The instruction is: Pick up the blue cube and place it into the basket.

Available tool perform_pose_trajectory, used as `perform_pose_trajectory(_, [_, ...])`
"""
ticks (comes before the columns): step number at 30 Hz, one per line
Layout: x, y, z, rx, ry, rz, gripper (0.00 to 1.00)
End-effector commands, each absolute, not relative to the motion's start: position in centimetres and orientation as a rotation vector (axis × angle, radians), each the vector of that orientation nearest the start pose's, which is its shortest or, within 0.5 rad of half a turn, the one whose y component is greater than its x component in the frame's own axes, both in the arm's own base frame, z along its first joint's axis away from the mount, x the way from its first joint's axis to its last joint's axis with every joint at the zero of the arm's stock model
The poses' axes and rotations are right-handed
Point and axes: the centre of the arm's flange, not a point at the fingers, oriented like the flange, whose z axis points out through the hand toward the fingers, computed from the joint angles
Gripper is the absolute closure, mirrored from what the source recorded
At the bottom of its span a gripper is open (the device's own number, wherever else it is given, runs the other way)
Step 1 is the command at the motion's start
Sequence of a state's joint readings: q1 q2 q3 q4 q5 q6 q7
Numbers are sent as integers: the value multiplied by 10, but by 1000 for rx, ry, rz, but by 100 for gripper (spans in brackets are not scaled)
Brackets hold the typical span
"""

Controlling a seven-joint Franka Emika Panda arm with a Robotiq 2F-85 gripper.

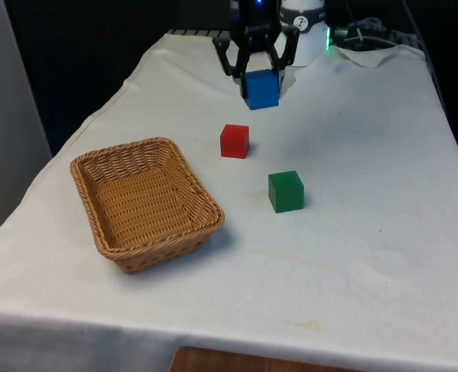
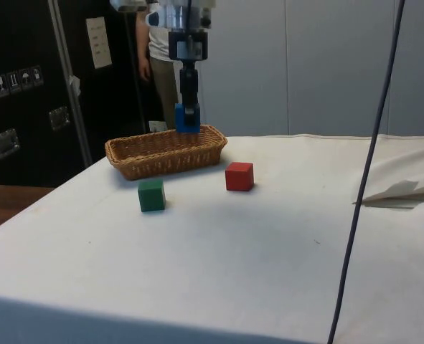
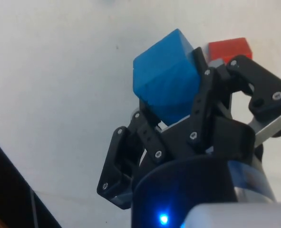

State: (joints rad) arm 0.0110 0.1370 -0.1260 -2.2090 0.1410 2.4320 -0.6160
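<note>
**Blue cube held aloft in the claw, basket bare inside**

Front view: the claw [image 1: 258, 68] hangs over the far part of the tabletop [image 1: 368, 256], its fingers clamped on the blue cube [image 1: 260, 88], which is lifted clear of the white cloth. Nearer the camera and slightly toward the front view's left of the blue cube sits the red cube [image 1: 234, 141]; nearer still, toward the front view's right, sits the green cube [image 1: 285, 191]. The two are apart from each other and both rest flat on the cloth. The wicker basket [image 1: 97, 225] lies toward the front view's left, well apart from the claw, with the red cube between them along the way. Its woven floor shows with nothing lying in it.

Side view: the claw [image 2: 188, 115] points straight down, gripping the blue cube [image 2: 186, 118] above the tabletop [image 2: 233, 251]. The basket [image 2: 165, 161] stands behind it, low-walled. The green cube [image 2: 151, 195] and red cube [image 2: 239, 175] rest in front of the basket, apart from it. A person [image 2: 158, 64] stands behind the table, partly hidden by the arm. A dark cable [image 2: 369, 172] hangs across the frame.

Wrist view: the fingers [image 3: 204, 102] press on opposite faces of the blue cube [image 3: 166, 76], which sits tilted between them. Beyond one finger, the red cube [image 3: 229, 49] shows on the cloth.
</note>
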Motion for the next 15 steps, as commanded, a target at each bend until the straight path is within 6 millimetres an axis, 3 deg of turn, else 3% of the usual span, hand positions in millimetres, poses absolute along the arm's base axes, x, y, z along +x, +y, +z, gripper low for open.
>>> perform_pose_trajectory(1, [553, -68, 326, -3025, -611, -168, 100])
perform_pose_trajectory(15, [571, -98, 321, -3055, -584, -143, 100])
